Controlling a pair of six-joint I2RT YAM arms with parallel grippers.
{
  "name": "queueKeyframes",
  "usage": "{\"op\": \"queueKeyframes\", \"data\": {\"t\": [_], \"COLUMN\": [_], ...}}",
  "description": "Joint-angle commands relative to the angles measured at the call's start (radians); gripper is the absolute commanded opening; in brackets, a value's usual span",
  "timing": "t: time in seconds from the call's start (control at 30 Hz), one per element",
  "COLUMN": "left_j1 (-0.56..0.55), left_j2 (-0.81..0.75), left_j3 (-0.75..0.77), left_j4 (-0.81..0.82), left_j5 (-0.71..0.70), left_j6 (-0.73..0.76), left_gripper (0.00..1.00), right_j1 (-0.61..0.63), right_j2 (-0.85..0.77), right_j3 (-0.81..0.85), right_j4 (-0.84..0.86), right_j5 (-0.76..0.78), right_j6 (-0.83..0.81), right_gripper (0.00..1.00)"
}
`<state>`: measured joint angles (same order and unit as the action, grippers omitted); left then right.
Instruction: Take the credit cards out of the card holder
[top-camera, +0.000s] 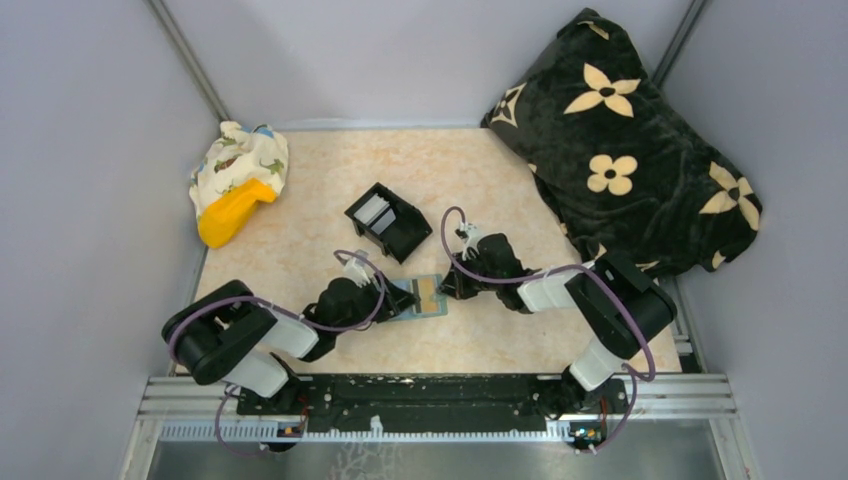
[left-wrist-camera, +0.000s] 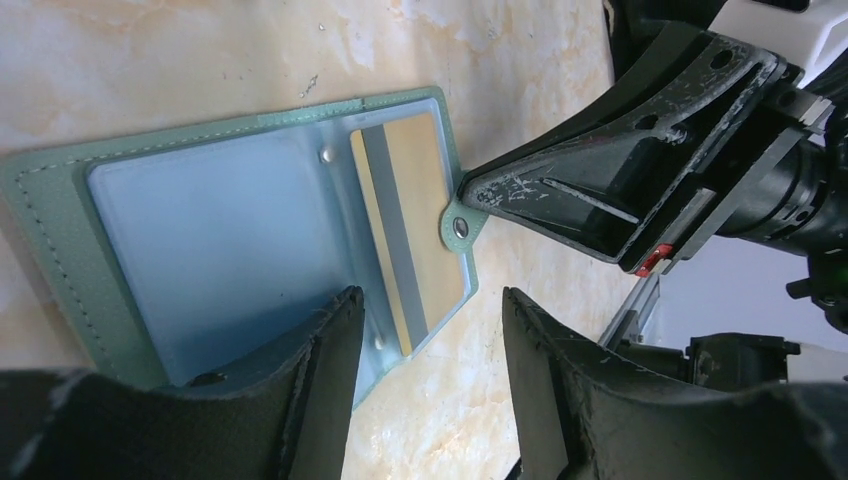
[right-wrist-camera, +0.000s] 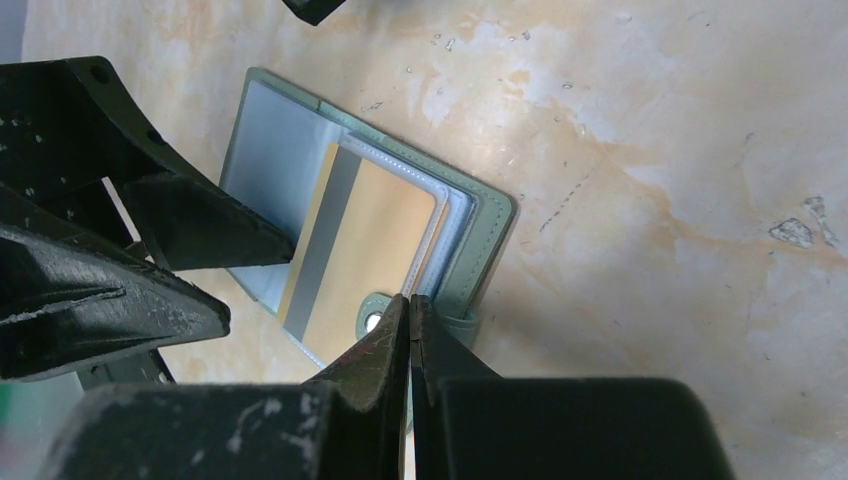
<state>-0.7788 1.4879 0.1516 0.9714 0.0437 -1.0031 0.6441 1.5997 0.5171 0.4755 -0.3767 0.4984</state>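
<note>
The card holder (left-wrist-camera: 200, 230) lies open on the table (left-wrist-camera: 200, 50), a tan-gold credit card (left-wrist-camera: 430, 200) in its pocket. The left end effector (left-wrist-camera: 430, 295) stands half-wide astride one edge of the card holder. The right end effector (right-wrist-camera: 410, 300) is closed tight, tips at the card holder's snap tab (left-wrist-camera: 460, 227).

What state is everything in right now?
card holder, open flat on the table, snap tab undone.
credit card, gold, in its pocket, not yet out.
left tool, open, above the card holder.
right tool, shut, tips at the snap tab.
black box, open-topped, something pale inside.
</note>
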Motion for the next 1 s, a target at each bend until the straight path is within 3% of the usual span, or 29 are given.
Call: {"op": "queueKeyframes", "data": {"t": [0.0, 0.23, 0.57, 0.97], "left_j1": [0.018, 0.027, 0.063, 0.067], "left_j2": [0.025, 0.103, 0.344, 0.344], "left_j3": [-0.027, -0.044, -0.097, -0.07], "left_j4": [0.14, 0.285, 0.691, 0.764], "left_j5": [0.045, 0.075, 0.15, 0.176], "left_j6": [-0.028, -0.057, -0.142, -0.048], "left_gripper": [0.6, 0.59, 0.54, 0.51], "right_j1": [0.017, 0.017, 0.019, 0.026], "right_j2": [0.022, 0.02, 0.026, 0.044], "right_j3": [0.0, 0.001, -0.006, -0.002], "right_j4": [0.033, 0.026, 0.04, 0.06], "right_j5": [-0.016, -0.015, -0.025, -0.036], "right_j6": [-0.004, -0.01, 0.001, 0.015], "right_gripper": [0.0, 0.0, 0.0, 0.0]}}
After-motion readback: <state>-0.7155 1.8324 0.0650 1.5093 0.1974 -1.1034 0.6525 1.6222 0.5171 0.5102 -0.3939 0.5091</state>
